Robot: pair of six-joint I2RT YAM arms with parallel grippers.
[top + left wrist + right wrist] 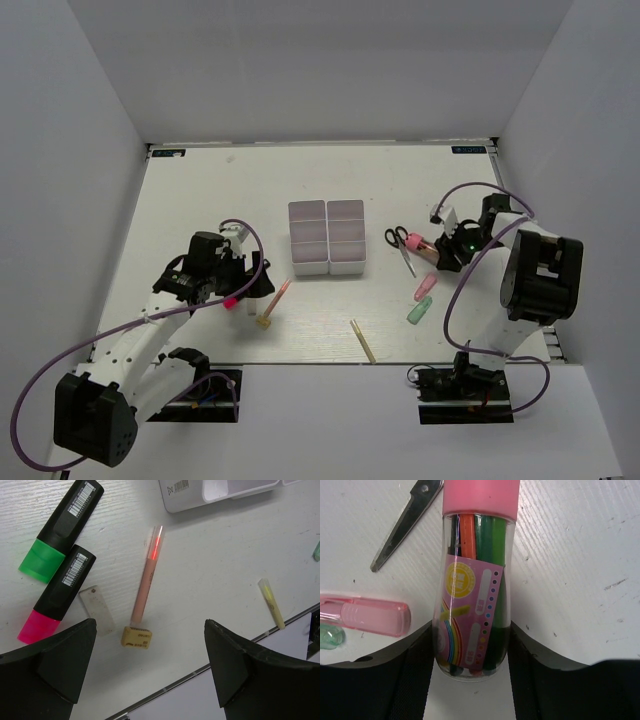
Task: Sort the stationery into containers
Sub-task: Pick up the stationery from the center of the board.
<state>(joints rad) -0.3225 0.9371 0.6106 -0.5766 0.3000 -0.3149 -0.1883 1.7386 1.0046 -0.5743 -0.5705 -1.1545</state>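
White tabletop, white bins (327,238) at centre. Right of them, my right gripper (470,647) clamps a pink-capped pen tube (472,580) near its rounded base, and I judge it may swivel out on lifting. Left of the bins, my left gripper (150,630) gapes empty over the pink pencil (147,575).

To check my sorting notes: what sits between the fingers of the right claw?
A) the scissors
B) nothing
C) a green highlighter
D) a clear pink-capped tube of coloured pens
D: the right wrist view shows the tube between both fingers of the right claw, the scissors lying apart from it.
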